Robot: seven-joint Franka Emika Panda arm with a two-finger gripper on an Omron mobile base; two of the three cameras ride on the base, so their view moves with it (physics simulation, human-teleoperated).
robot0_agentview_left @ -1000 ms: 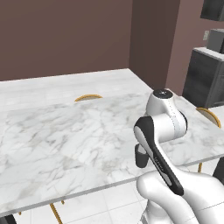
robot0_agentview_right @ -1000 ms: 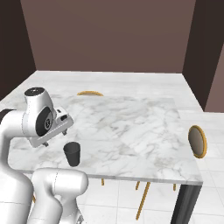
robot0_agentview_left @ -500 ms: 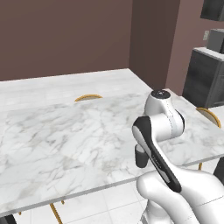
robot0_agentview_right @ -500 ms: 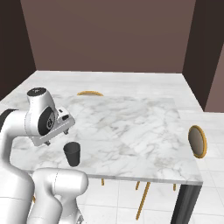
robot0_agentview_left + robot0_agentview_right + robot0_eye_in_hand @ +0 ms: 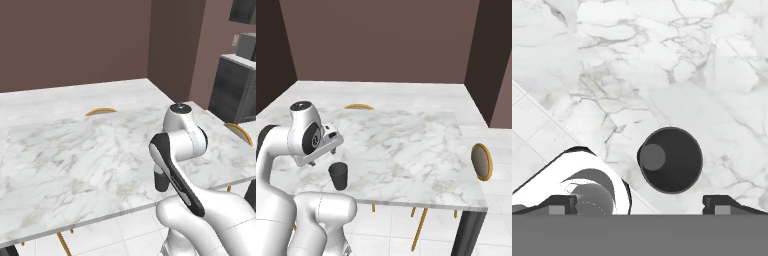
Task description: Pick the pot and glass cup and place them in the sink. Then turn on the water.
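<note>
The glass cup stands upright on the marble table, close to its near edge. The gripper hangs above the cup with its fingers spread wide apart, holding nothing

One glass cup stands on one marble worktop, near its front edge. Two round yellow-rimmed chairs flank that worktop: one at its far side, one at its right end.
</note>
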